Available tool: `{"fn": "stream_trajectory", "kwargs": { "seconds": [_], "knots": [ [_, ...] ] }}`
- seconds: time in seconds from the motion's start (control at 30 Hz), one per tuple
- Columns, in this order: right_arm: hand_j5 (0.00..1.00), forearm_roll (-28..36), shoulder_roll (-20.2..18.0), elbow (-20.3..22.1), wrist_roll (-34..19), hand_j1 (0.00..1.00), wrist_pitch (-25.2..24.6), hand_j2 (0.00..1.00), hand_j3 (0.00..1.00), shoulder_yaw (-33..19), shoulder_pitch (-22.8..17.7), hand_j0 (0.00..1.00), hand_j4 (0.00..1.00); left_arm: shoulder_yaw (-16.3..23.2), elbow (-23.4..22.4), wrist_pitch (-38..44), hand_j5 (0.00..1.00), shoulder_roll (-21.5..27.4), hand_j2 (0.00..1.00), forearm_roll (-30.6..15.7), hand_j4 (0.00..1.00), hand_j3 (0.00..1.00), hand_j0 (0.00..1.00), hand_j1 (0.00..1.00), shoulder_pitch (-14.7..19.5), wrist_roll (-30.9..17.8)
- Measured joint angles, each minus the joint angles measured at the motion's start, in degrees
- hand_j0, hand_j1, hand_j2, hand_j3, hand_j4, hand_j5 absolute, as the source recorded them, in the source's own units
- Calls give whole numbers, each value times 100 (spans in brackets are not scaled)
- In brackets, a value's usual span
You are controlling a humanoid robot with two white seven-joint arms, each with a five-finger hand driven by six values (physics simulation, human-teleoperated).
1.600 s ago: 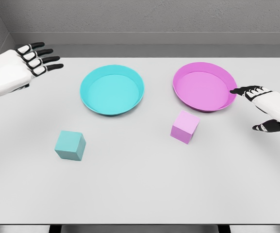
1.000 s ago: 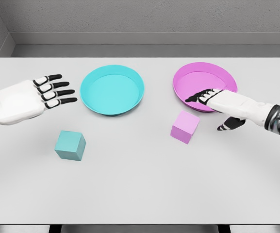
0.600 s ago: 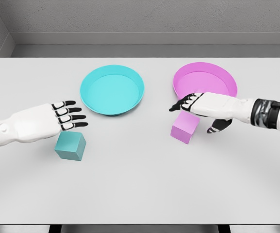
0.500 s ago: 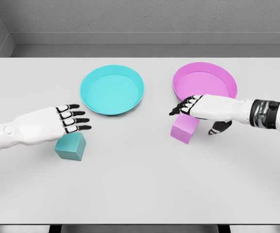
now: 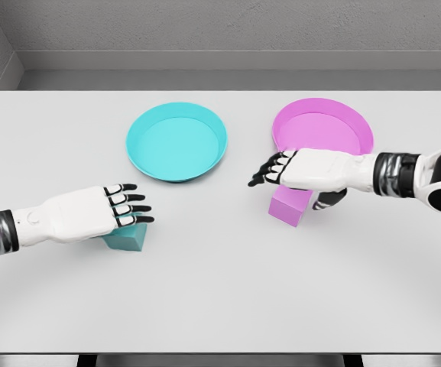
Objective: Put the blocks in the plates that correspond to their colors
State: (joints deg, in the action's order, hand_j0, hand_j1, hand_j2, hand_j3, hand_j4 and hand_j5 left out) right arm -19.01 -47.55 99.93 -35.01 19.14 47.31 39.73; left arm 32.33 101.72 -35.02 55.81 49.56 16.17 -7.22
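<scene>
Reaching in from the left edge, the left hand (image 5: 102, 212) lies flat with its fingers (image 5: 132, 208) stretched out and spread, grasping nothing; it hangs over the teal block (image 5: 127, 238), which shows only as a sliver under the palm and fingertips. Whether the palm touches the block's top cannot be told. The right hand (image 5: 300, 170) comes from the right, likewise flat and released, fingers (image 5: 270, 168) extended leftward past the pink block (image 5: 290, 204), thumb (image 5: 329, 199) hanging down on the block's right side. It covers the block's upper part; contact is unclear.

Taking the teal plate (image 5: 176, 141) as the landmark: the pink plate (image 5: 323, 136) sits well to its right, level with it, and the right hand overlaps that plate's near rim. The teal block stands nearer the robot than the teal plate and a little to its left; the pink block stands to the plate's right and nearer the robot. All rest on the white table (image 5: 220, 290).

Compared with half a second ago, both hands have slid further inward and lower over their blocks, hiding more of each. The teal block has shifted a little to the right; the pink block and plates have not moved.
</scene>
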Motion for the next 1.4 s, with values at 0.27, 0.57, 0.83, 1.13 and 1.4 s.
{"fn": "stream_trajectory", "kwargs": {
  "seconds": [0.27, 0.57, 0.83, 1.13, 1.4],
  "knots": [
    [100, -5, 27, -192, -1, 100, -56, 100, 100, 189, 53, 100, 100, 1, 2, -1, 100, -18, 100, -21, 100, 100, 100, 100, 17, -117],
    [100, 2, 78, -366, -1, 100, -175, 100, 100, 250, 79, 100, 100, -1, 4, -2, 98, -110, 98, -101, 98, 98, 98, 98, 35, -107],
    [100, 3, 106, -479, -1, 100, -183, 100, 100, 350, 70, 100, 100, 2, 12, -2, 81, -169, 81, -110, 81, 81, 81, 81, 35, -98],
    [100, -4, 123, -560, -1, 100, -184, 100, 100, 444, 70, 100, 100, 0, 14, -2, 61, -174, 61, -139, 61, 61, 61, 61, 35, -79],
    [61, 8, 119, -585, 28, 61, -196, 61, 61, 467, 70, 61, 61, -3, 8, -2, 57, -172, 57, -284, 57, 57, 57, 57, 62, -88]
  ]
}}
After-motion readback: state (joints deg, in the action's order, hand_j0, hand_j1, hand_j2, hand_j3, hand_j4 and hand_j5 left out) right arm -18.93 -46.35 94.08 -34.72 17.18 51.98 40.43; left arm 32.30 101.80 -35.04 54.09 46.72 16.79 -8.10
